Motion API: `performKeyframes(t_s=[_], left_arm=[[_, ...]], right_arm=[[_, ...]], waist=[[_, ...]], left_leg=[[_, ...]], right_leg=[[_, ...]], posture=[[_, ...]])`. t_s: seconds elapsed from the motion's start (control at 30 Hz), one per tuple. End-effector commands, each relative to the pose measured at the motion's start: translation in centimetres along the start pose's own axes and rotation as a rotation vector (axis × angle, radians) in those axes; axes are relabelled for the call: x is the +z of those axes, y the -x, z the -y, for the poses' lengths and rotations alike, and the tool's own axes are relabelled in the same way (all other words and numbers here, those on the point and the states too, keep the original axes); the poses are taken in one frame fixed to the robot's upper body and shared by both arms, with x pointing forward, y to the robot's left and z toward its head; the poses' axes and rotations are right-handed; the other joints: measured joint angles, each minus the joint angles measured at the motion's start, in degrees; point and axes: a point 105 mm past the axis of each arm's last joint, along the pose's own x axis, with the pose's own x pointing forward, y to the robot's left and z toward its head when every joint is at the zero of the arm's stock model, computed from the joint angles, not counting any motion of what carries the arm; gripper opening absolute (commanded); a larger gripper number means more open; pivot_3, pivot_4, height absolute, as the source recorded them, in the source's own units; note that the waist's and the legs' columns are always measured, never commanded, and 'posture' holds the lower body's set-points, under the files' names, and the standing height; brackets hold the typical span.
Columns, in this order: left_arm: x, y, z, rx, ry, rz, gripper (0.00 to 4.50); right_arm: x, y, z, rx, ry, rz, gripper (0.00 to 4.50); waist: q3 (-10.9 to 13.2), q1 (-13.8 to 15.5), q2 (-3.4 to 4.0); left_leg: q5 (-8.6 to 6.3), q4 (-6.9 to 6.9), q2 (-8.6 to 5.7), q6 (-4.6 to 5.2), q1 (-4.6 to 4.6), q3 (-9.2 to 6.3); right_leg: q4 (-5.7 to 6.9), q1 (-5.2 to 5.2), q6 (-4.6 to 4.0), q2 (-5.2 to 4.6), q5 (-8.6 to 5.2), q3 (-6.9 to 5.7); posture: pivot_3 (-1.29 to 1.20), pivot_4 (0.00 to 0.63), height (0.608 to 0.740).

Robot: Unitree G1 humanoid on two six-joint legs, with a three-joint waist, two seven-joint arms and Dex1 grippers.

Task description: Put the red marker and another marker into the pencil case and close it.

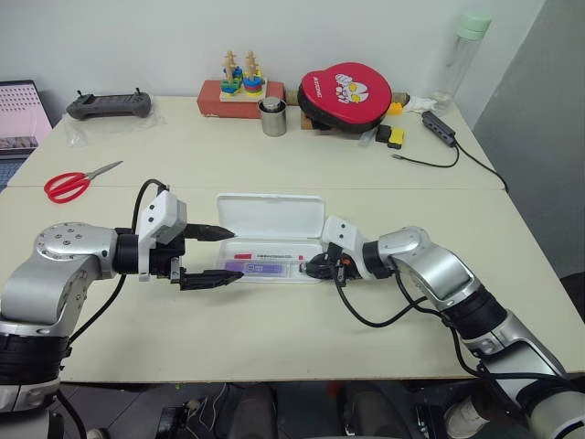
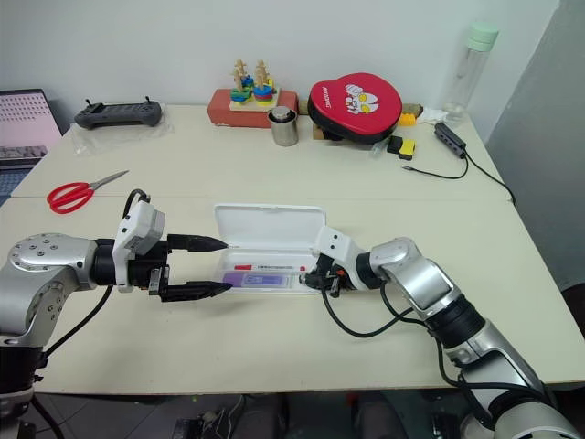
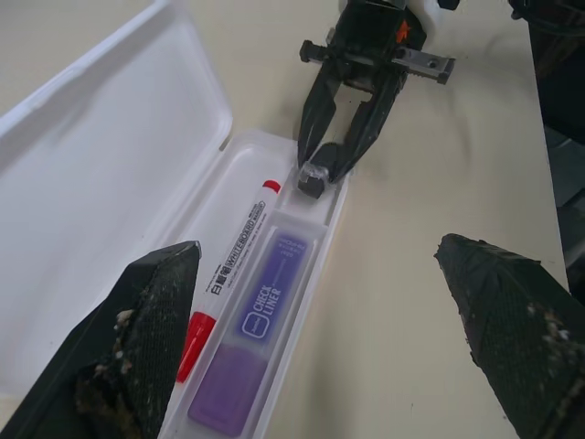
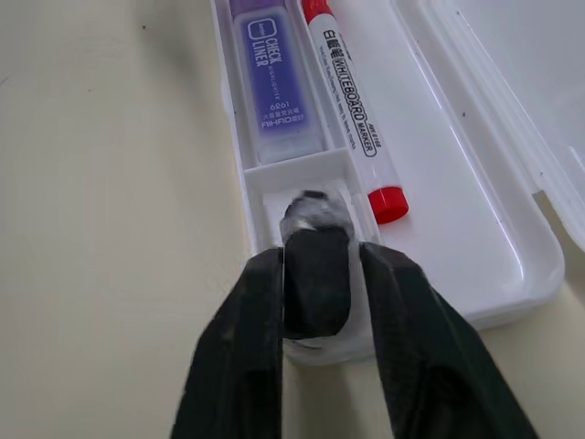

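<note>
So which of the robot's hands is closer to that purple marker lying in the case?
Roughly equal, arguably the left. The left gripper is open at the cap end of the purple marker; the right gripper holds a small dark block at the case's other end.

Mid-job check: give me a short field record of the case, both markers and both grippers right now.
pencil case: lid open, hinged back flat
red marker: lying in the case
purple marker: in the case, beside the red marker
left gripper: open, at the case's left end, holding nothing
right gripper: fingers around a small dark block at the case's right end compartment
</note>
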Motion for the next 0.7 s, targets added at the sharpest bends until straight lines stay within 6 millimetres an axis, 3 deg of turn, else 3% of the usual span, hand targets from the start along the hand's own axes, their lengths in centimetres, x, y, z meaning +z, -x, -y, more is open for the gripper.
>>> performKeyframes(t_s=[0.03, 0.23, 0.33, 0.4, 0.47, 0.57, 0.6, 0.7], left_arm=[[1.9, 0.3, -0.1, 0.016, -0.054, 0.047, 4.5], [2.0, 0.1, -0.3, 0.049, -0.038, 0.071, 4.5], [2.8, 0.6, -1.0, 0.129, 0.004, 0.147, 4.5], [3.4, 1.3, -1.7, 0.202, 0.044, 0.218, 4.5], [3.8, 1.9, -2.4, 0.27, 0.083, 0.283, 4.5], [4.1, 2.7, -3.2, 0.345, 0.125, 0.341, 4.5], [4.4, 2.9, -3.4, 0.364, 0.13, 0.366, 4.5], [5.2, 3.3, -3.2, 0.383, 0.137, 0.414, 4.5]], right_arm=[[1.5, 0.5, 0.3, -0.007, 0.047, 0.037, 2.19], [2.8, 1.0, 0.6, -0.012, 0.067, 0.071, 3.61], [6.7, 2.4, -0.2, 0.065, 0.076, 0.257, 4.23], [10.4, 4.1, 0.3, 0.068, 0.031, 0.425, 3.96], [12.0, 4.9, 2.7, -0.039, 0.001, 0.467, 3.62], [13.1, 5.1, 5.8, -0.175, -0.029, 0.466, 2.8], [13.2, 5.1, 7.7, -0.262, -0.06, 0.448, 2.57], [12.1, 4.3, 11.2, -0.433, -0.116, 0.346, 1.84]], waist=[[0.0, 0.0, 0.0], [0.0, 0.0, 0.0], [0.0, 0.0, 0.0], [0.0, 0.0, 0.0], [0.0, -0.3, 0.01], [0.0, -0.4, -0.07], [0.0, -0.4, -0.08], [0.0, -0.4, -0.1]], left_leg=[[0.0, 0.0, 0.0, 0.0, 0.0, 0.0], [0.0, 0.01, 0.0, 0.0, 0.01, 0.0], [0.0, 0.01, 0.0, 0.0, 0.0, 0.0], [0.0, 0.01, 0.0, 0.0, -0.02, -0.01], [0.0, 0.01, 0.02, 0.0, -0.01, -0.04], [0.0, 0.02, 0.02, 0.0, 0.06, -0.08], [0.0, 0.02, 0.02, 0.0, 0.11, -0.07], [0.01, 0.04, 0.01, 0.0, 0.09, -0.04]], right_leg=[[0.0, 0.01, 0.0, 0.0, 0.0, 0.0], [0.0, 0.01, 0.01, 0.0, 0.0, 0.01], [0.0, 0.0, 0.01, 0.0, 0.01, 0.01], [0.01, 0.0, 0.01, 0.0, 0.01, 0.0], [0.04, 0.0, 0.01, 0.01, 0.01, -0.02], [0.07, 0.06, 0.02, 0.01, 0.02, -0.07], [0.05, 0.1, 0.01, 0.01, 0.02, -0.07], [0.06, 0.05, -0.22, 0.0, 0.19, -0.03]], posture=[[0.0, 0.15, 0.74], [0.0, 0.15, 0.74], [0.0, 0.15, 0.74], [0.0, 0.15, 0.74], [0.0, 0.15, 0.74], [0.0, 0.15, 0.74], [0.0, 0.15, 0.74], [0.0, 0.15, 0.74]])
